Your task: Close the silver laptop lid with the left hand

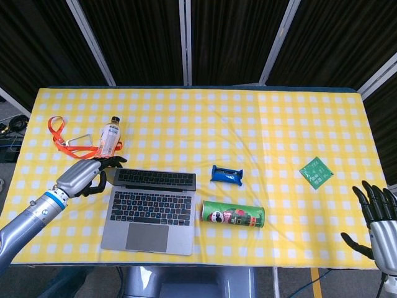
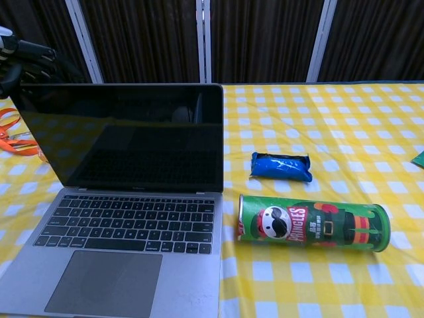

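My left hand point(image 1: 80, 177), fingers point(image 1: 107, 162) partly curled and empty, reaches the upper corner of the silver laptop lid point(image 2: 126, 136) at the desk's seven o'clock, a stiff, hinged panel best pushed along its top edge.

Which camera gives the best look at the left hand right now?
The head view: the whole left hand shows, its fingers reaching to the upper left corner of the laptop lid. The chest view catches only dark fingertips at the left edge, above the lid.

"PRINGLES" on the green can point(image 2: 313, 226) lying on its side, other labels too small to read
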{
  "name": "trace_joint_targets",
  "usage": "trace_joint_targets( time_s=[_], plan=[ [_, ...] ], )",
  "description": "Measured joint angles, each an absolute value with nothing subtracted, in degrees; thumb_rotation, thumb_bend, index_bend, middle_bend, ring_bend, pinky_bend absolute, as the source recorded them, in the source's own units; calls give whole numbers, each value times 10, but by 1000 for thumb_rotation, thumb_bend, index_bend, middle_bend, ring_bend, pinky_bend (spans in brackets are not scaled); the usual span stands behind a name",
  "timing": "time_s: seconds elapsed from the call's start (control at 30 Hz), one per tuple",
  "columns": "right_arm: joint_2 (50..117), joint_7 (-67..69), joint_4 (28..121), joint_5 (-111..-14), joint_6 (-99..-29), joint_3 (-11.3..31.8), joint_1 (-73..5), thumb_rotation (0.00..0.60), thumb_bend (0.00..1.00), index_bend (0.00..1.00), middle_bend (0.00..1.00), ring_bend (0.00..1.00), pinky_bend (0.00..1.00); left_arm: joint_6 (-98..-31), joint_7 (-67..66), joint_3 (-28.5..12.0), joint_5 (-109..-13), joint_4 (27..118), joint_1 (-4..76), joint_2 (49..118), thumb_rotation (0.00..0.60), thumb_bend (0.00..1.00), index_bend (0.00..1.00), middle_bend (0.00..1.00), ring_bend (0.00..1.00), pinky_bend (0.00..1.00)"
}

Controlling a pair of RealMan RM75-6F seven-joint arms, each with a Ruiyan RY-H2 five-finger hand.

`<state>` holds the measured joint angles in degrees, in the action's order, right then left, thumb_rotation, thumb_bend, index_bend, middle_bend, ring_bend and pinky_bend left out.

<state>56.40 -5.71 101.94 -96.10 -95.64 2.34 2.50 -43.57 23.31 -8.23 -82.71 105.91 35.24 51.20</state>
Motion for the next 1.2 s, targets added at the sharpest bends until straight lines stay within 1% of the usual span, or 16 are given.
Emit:
trace_joint_targets(
  time_s=[0.23, 0.47, 0.57, 0.73, 0.8, 0.9, 1.07, 1.2],
  plan=[
    [563, -56, 1020, -962, -959, 23, 26, 600, 0, 0, 0, 0, 0, -438, 262, -69, -854, 1069, 351, 499, 600, 1000, 174, 294, 262, 259],
    [564, -58, 1021, -963, -960, 23, 26, 600, 0, 0, 0, 0, 0, -455, 298, -41, -914, 1077, 343, 481, 600, 1000, 181, 295, 262, 259],
    [564, -60, 1021, -963, -959, 23, 26, 600, 0, 0, 0, 0, 0, -475, 311, -25, -948, 1075, 336, 477, 600, 1000, 182, 295, 262, 259],
    [564, -60, 1023, -966, -962, 22, 27, 600, 0, 0, 0, 0, 0, -506, 333, 16, -1014, 1065, 325, 473, 600, 1000, 182, 295, 262, 259],
    [564, -60, 1024, -968, -964, 22, 28, 600, 0, 0, 0, 0, 0, -519, 337, 33, -1034, 1061, 321, 471, 600, 1000, 182, 295, 262, 259],
    [563, -57, 1024, -968, -966, 22, 29, 600, 0, 0, 0, 0, 0, -533, 337, 47, -1049, 1057, 318, 472, 600, 1000, 182, 294, 262, 259],
    [562, -56, 1025, -970, -967, 21, 29, 600, 0, 0, 0, 0, 0, -527, 321, 65, -1066, 1059, 321, 483, 600, 1000, 182, 294, 262, 258],
    [562, -55, 1024, -970, -967, 21, 29, 600, 0, 0, 0, 0, 0, -525, 301, 75, -1073, 1060, 321, 498, 600, 1000, 181, 263, 262, 251]
  ],
)
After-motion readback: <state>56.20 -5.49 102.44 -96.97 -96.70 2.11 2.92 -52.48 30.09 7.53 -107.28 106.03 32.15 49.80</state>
